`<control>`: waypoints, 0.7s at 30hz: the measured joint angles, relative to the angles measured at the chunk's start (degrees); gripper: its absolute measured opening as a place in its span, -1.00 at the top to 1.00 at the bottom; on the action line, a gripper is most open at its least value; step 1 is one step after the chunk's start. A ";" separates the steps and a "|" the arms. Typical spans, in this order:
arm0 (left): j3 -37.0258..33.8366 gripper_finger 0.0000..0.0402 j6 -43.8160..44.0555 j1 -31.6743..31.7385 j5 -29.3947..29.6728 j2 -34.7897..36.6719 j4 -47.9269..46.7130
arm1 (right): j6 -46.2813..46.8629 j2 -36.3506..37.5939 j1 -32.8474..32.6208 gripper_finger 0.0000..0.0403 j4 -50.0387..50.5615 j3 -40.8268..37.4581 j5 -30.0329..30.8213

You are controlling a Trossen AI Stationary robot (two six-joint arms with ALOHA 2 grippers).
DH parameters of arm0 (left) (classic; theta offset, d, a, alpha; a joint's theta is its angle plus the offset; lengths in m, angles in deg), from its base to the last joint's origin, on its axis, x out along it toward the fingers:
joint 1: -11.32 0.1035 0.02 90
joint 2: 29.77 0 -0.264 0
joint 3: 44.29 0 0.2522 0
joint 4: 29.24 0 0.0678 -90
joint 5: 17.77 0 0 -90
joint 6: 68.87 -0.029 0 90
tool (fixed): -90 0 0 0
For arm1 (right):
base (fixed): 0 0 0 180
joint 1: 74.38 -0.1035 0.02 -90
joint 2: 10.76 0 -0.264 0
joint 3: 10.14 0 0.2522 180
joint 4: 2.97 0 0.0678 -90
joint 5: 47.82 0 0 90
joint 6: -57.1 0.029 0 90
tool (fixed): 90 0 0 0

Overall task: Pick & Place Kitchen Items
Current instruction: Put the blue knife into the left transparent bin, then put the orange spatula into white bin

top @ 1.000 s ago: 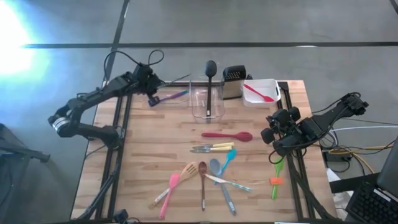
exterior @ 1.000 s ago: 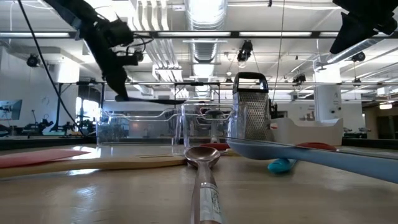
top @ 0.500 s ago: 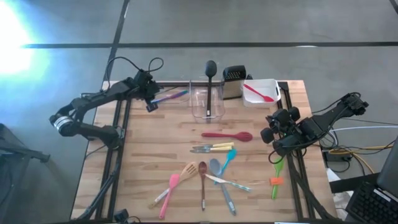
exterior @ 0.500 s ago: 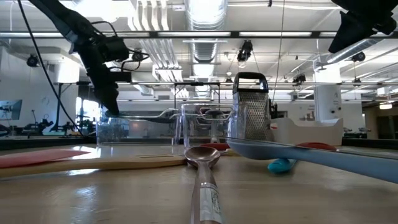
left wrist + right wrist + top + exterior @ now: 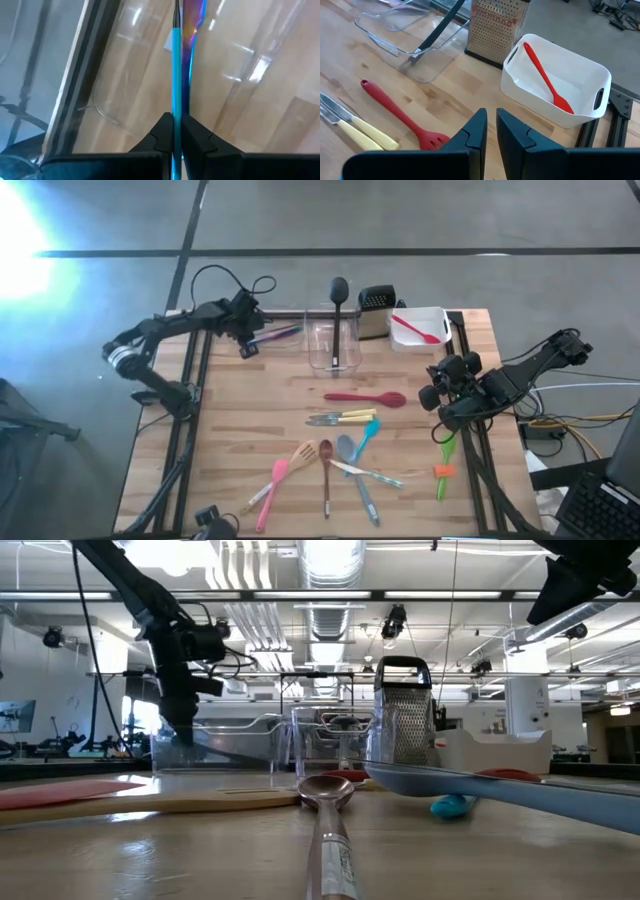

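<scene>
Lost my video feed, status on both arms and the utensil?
Left gripper shut on iridescent blue utensil, lowering into clear tub. Right gripper shut, idle at table's right edge. Nothing blocking.

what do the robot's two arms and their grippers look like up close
Both arms are dark, nearly black, built of jointed segments. The left arm has a pale silver band at its elbow joint and loose black cables looping above its wrist. The left gripper ends in two flat, angular black fingers. The right arm looks bulkier, with knobbly black housings; the right gripper has matching black wedge-shaped fingers.
</scene>
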 joint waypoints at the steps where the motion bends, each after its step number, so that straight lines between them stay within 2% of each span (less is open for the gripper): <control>1: 0.91 0.90 0.46 0.00 -0.01 -0.89 -0.53 | -0.09 0.00 0.00 0.83 -0.05 0.00 -0.02; 3: 2.29 0.85 1.02 0.00 0.09 -2.31 -1.20 | -0.11 0.00 0.00 0.83 -0.07 0.00 -0.02; 9: 5.17 0.45 1.84 -0.11 0.05 -3.74 -1.32 | -0.40 0.00 0.00 0.83 -0.05 0.00 -0.10; 12: 5.99 0.31 2.24 -0.17 0.05 -3.03 -1.88 | -0.58 0.00 0.00 0.83 -0.02 0.00 -0.20; 16: 7.46 0.21 3.18 -0.58 0.05 -0.75 -3.86 | -0.59 0.00 0.00 0.83 0.04 0.00 -0.20; 21: 8.85 0.21 5.83 -1.71 -0.89 4.58 -4.43 | -0.82 0.00 0.00 0.83 0.06 0.00 -0.20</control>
